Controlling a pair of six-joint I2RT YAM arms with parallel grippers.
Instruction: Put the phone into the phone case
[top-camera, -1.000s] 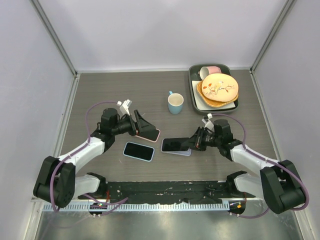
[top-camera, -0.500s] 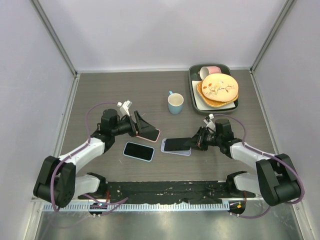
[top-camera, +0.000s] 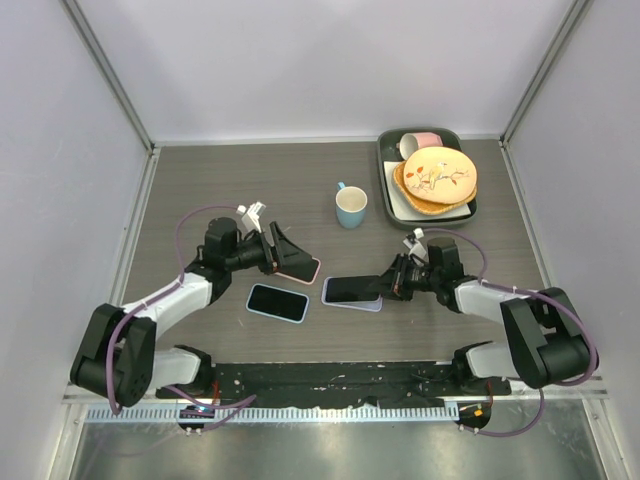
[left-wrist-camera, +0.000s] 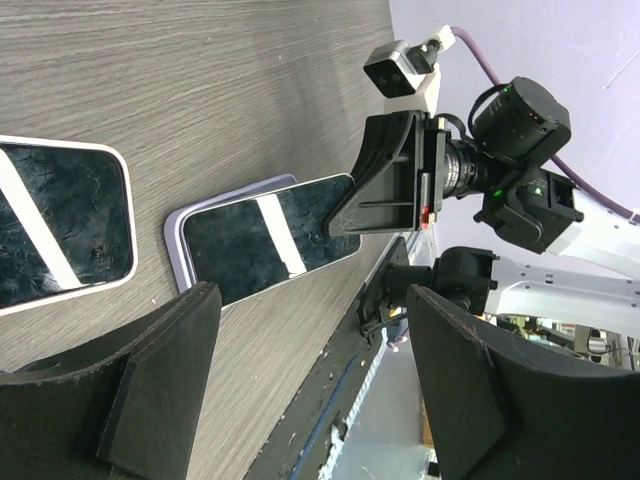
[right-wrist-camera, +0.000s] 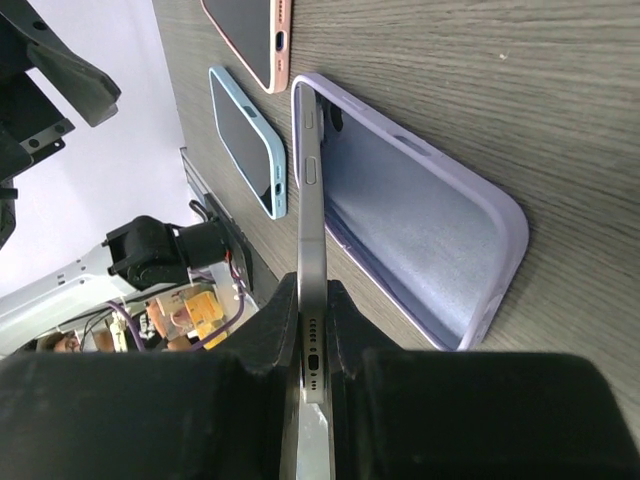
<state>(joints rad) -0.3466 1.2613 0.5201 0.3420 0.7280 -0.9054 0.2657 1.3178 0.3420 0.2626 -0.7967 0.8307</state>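
My right gripper (top-camera: 392, 282) is shut on the right end of a dark-screened phone (top-camera: 352, 289). It holds the phone over an empty lilac case (top-camera: 358, 305) lying on the table. In the right wrist view the phone (right-wrist-camera: 309, 200) stands edge-on between my fingers (right-wrist-camera: 262, 335). Its far end meets the far end of the lilac case (right-wrist-camera: 420, 215), and its near end is lifted above the case. My left gripper (top-camera: 283, 252) is open and empty, hovering over a pink-cased phone (top-camera: 303, 269). The left wrist view shows the tilted phone (left-wrist-camera: 265, 235) and the right gripper (left-wrist-camera: 392, 190).
A blue-cased phone (top-camera: 278, 302) lies left of the lilac case. A blue mug (top-camera: 351, 206) stands behind. A dark tray (top-camera: 386, 178) at the back right holds plates and a pink cup. A black rail runs along the table's near edge.
The right arm has shifted slightly while the phone stays tilted over the lilac case. The left arm has barely moved.
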